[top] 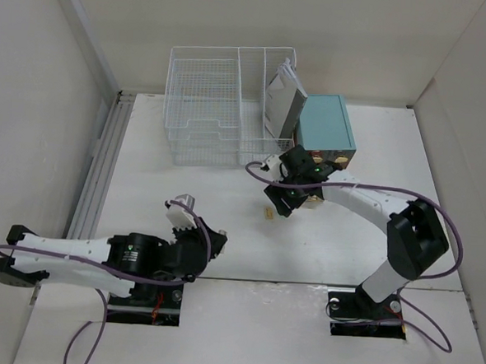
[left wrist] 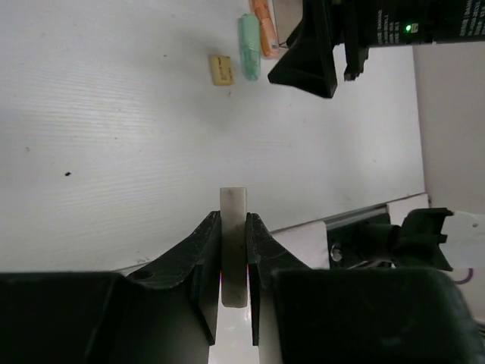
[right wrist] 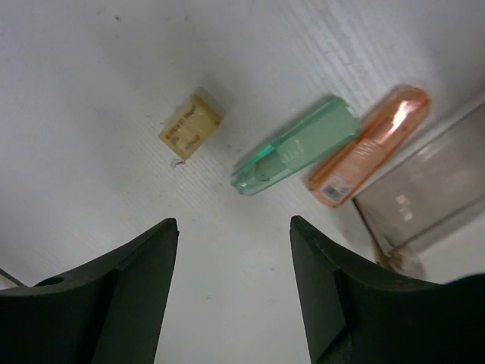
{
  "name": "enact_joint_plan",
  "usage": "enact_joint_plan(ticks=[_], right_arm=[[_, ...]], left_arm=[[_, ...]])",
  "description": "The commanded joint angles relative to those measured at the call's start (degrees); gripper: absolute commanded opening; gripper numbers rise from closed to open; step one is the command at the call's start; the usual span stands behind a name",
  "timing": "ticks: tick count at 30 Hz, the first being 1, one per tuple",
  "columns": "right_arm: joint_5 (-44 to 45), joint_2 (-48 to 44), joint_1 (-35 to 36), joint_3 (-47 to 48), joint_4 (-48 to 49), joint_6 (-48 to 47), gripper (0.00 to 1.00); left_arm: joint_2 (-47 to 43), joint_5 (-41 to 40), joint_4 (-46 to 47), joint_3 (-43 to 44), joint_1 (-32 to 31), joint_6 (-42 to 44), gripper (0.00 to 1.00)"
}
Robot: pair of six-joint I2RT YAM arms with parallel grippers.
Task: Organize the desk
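The white desk fills the top view. My left gripper sits near its front left and is shut on a flat white bar that stands up between the jaws. My right gripper is open and empty, low over the desk in front of the teal drawer box. In the right wrist view its fingers frame bare desk. Just beyond them lie a small tan block, a green marker and an orange marker, side by side.
A white wire-mesh basket stands at the back, with a grey booklet upright in its right section. A clear box lies beside the orange marker. A rail runs along the desk's left edge.
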Motion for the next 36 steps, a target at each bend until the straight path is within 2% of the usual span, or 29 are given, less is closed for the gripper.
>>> enact_joint_plan(ticks=[1, 10, 18, 26, 36], right_arm=[[1.8, 0.9, 3.5, -1.3, 4.4, 3.9, 0.66], [-5.3, 7.3, 6.0, 1.8, 5.6, 8.4, 0.63], [-2.8, 9.1, 6.5, 2.6, 8.8, 12.3, 0.63], [0.1, 15.3, 6.5, 6.5, 8.2, 14.8, 0.63], [6.8, 11.4, 6.5, 3.3, 10.3, 16.5, 0.63]], left_arm=[[0.8, -3.9, -4.9, 3.9, -0.3, -0.9, 0.0], [-3.3, -4.5, -5.5, 1.8, -0.3, -1.4, 0.0], [-3.9, -4.5, -5.5, 1.8, -0.3, -1.5, 0.0], [-4.9, -4.5, -5.5, 1.8, -0.3, -0.4, 0.0], [-6.0, -4.5, -5.0, 0.7, -0.3, 0.1, 0.0]])
